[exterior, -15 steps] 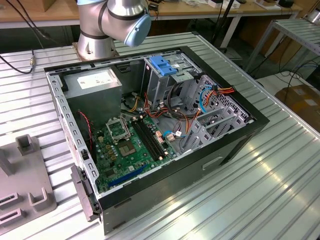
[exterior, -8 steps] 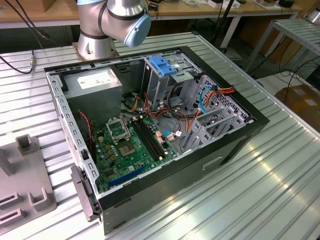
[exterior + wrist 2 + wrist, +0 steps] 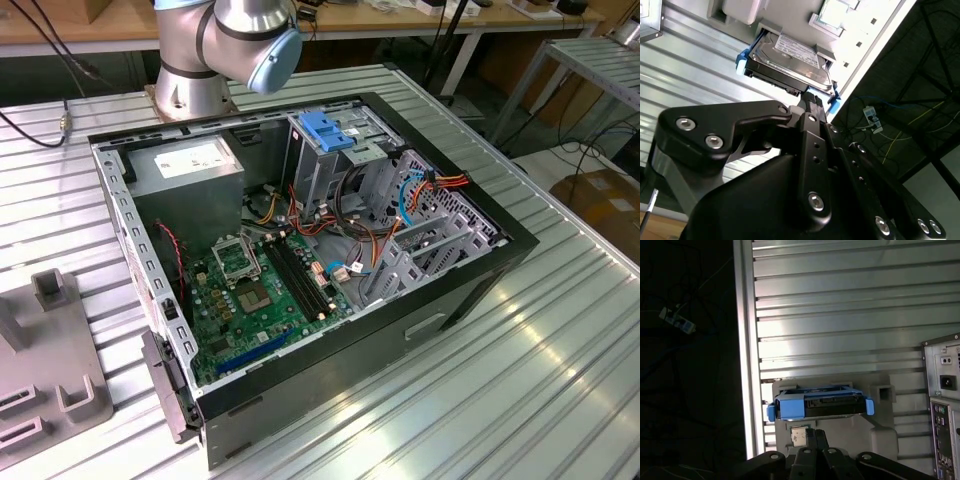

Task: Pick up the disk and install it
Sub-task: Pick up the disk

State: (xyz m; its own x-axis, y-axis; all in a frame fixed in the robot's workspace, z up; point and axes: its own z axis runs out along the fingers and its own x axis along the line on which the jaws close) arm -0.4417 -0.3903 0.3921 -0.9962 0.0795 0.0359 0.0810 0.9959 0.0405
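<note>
Ribbed worktop (image 3: 840,315) | disk (image 3: 832,405) seen seated in grey holder (image 3: 855,432) | pincer (image 3: 815,434) clenched empty, just short | judged: opening needed, blue rails (image 3: 790,406) to be spanned squarely, lifted level.

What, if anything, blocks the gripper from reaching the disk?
Probably nothing, so likely yes: the gripper sits just short of the disk, which lies exposed in its grey holder, with nothing between them.

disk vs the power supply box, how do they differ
The disk has blue rails; the power supply box is plain grey. The disk rests in a grey holder on the table; the power supply box sits inside the open case. Both carry white labels.
</note>
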